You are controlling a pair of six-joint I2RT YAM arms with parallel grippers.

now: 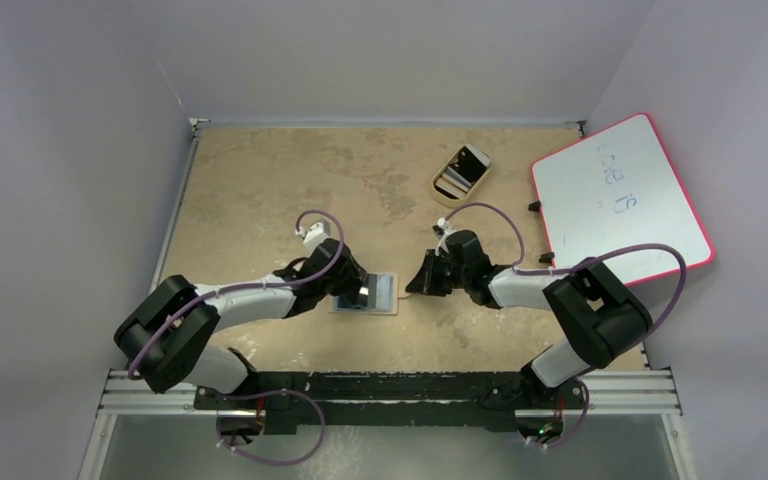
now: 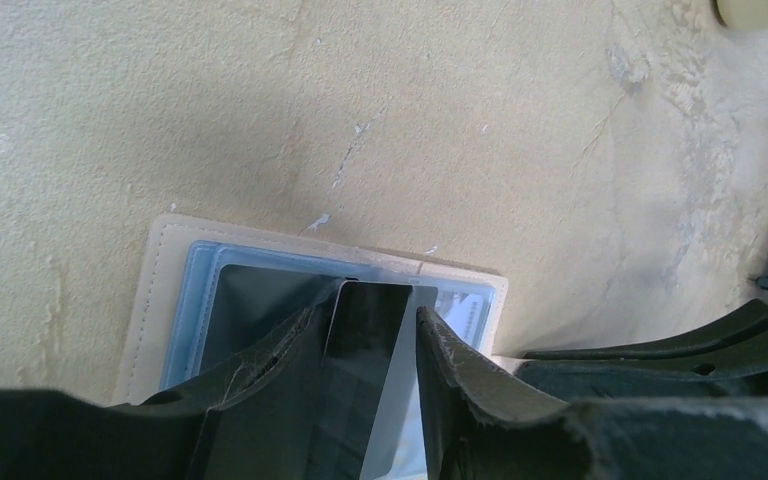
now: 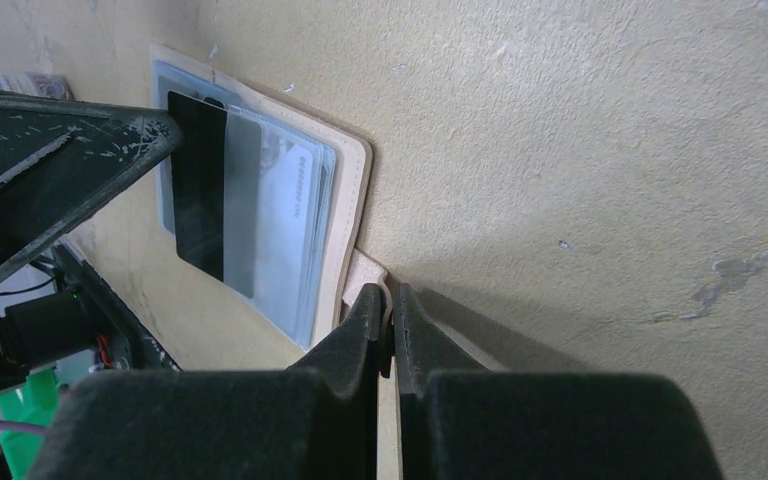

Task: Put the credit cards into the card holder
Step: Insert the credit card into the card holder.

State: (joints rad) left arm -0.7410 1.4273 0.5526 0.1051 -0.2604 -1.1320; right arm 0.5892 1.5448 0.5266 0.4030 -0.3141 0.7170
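Surroundings: red-rimmed whiteboard (image 1: 620, 200) lies at the far right of the table (image 1: 260, 180).
Tray: tan oval tray (image 1: 443, 190) on the far side holds a white-edged slab (image 1: 472, 160).
Card holder (image 3: 350, 200): spread flat between my arms, with a pale printed card (image 3: 295, 230) under its clear pocket.
Credit card (image 2: 365, 360): dark, over that pocket.
Left gripper (image 2: 371, 310): fingers parted either side of the credit card; I cannot tell if it is gripped.
Right gripper (image 3: 385, 300): closed on the snap tab (image 3: 368, 272).
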